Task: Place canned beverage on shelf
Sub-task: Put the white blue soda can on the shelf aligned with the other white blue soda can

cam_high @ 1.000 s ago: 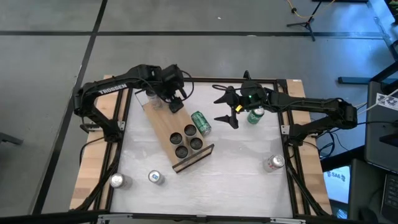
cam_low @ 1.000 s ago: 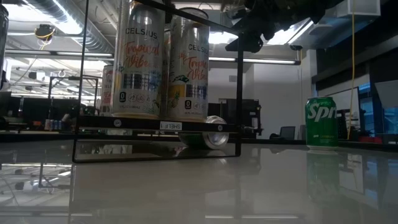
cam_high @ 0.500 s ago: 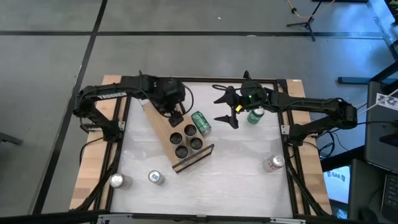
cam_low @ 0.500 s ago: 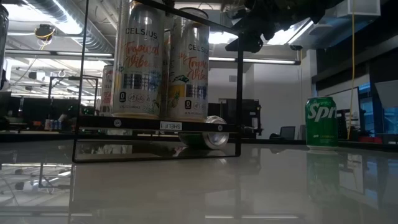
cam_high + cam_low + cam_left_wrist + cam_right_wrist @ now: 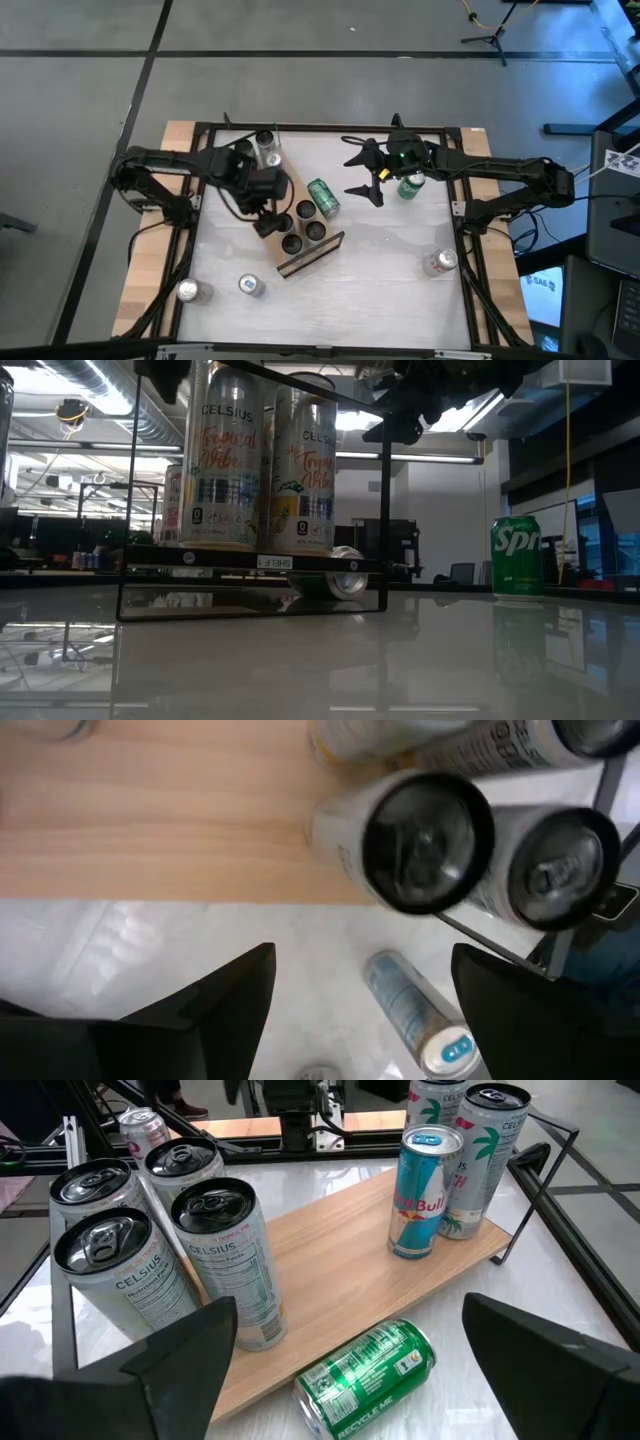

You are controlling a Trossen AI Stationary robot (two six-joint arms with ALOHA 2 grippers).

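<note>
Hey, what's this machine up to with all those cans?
Two robot arms are stocking a wooden shelf lying on the table with drink cans. Four Celsius cans stand together at one end, with a blue can and two others at the other end. The left gripper hovers open and empty over the shelf's edge. The right gripper waits open above a green can lying on its side beside the shelf. More cans are scattered around the table.

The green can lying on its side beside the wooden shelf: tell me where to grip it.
Grip the green can across its round body at mid-length, from above, probably with the open right gripper. It lies flat on the white table beside the shelf, so the ends offer poor purchase.
</note>
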